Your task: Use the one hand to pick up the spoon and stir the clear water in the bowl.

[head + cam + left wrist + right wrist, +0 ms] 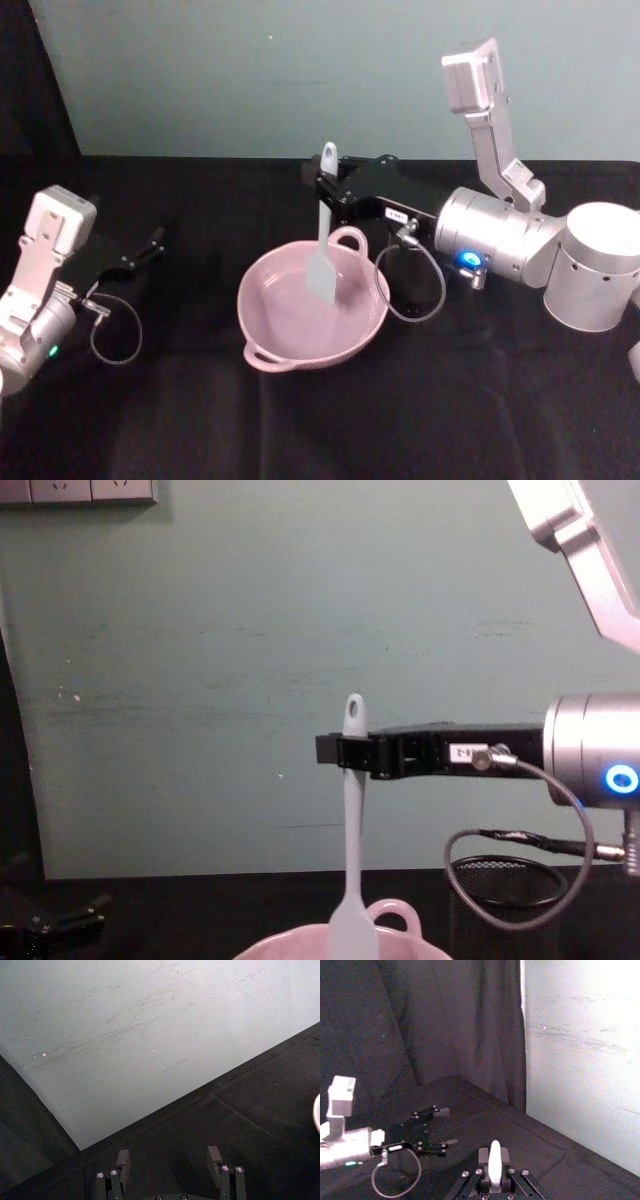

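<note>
The pale pink bowl [300, 320] sits mid-table on the black cloth; its rim [290, 944] shows at the chest view's lower edge. The white spoon [323, 240] hangs upright with its flat blade down inside the bowl. My right gripper [327, 185] is shut on the spoon's handle near the top, reaching in from the right above the bowl's far rim. In the chest view the spoon [351, 860] hangs from the right gripper [345, 750]. The handle end [494, 1157] pokes up between the fingers in the right wrist view. My left gripper [155, 243] rests open at the left.
A black mesh cup [505, 895] stands behind the bowl on the right. A pale wall closes off the table's far edge. Cables loop beside both wrists. Bare black cloth lies in front of the bowl.
</note>
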